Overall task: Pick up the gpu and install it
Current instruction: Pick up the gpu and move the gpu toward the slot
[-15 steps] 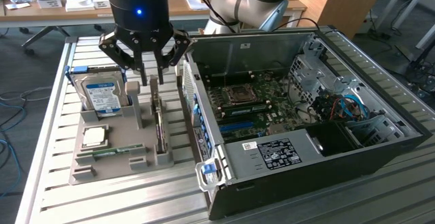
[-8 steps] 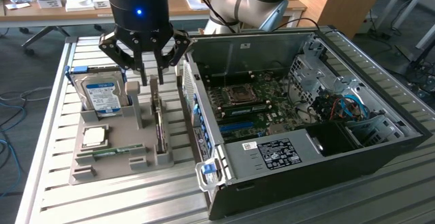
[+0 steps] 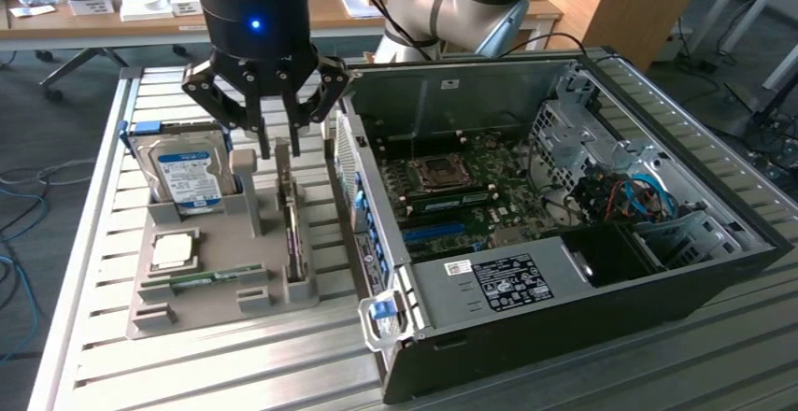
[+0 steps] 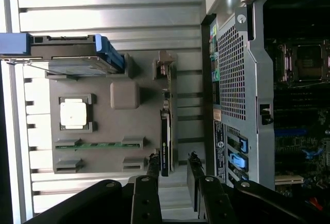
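Observation:
The gpu (image 3: 291, 219) stands on its edge in a slot of the grey holder tray (image 3: 256, 266), a thin dark card with a metal bracket at its far end. In the wrist view the gpu (image 4: 164, 144) appears edge-on as a narrow black and green strip. My gripper (image 3: 277, 138) hangs right above the card's middle, open, with nothing between its fingers. Its two black fingertips (image 4: 153, 163) straddle the line of the card, and the gripper (image 4: 173, 164) is apart from it.
The tray also holds a hard drive (image 3: 187, 173) with a blue-white label, a square CPU (image 3: 175, 249) and a RAM stick (image 3: 209, 278). The open computer case (image 3: 698, 243) lies close on the exterior view's right, motherboard (image 3: 480, 201) exposed. All rest on a slatted aluminium table (image 3: 187, 374).

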`<state>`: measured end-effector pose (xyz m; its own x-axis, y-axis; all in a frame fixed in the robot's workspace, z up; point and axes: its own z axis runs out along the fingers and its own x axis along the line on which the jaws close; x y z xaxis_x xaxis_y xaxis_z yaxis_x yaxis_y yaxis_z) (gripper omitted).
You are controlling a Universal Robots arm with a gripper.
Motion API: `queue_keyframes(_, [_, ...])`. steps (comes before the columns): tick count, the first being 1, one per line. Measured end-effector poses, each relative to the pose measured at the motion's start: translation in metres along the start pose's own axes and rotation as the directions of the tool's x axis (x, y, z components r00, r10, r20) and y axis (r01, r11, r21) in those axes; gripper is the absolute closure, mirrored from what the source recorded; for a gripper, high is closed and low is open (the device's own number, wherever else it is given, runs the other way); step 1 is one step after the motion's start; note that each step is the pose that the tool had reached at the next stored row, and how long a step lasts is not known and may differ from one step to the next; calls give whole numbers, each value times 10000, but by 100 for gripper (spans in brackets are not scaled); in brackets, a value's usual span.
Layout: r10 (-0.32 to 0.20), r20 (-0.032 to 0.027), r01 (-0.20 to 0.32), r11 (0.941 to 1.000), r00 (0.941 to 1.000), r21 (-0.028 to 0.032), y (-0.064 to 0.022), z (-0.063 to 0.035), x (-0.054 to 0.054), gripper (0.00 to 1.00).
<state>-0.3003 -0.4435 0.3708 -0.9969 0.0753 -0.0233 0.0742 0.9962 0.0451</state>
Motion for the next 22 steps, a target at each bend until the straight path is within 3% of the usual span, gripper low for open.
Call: queue_keyframes(22, [0, -2, 0, 10000, 10000, 2, -4, 86, 2, 64])
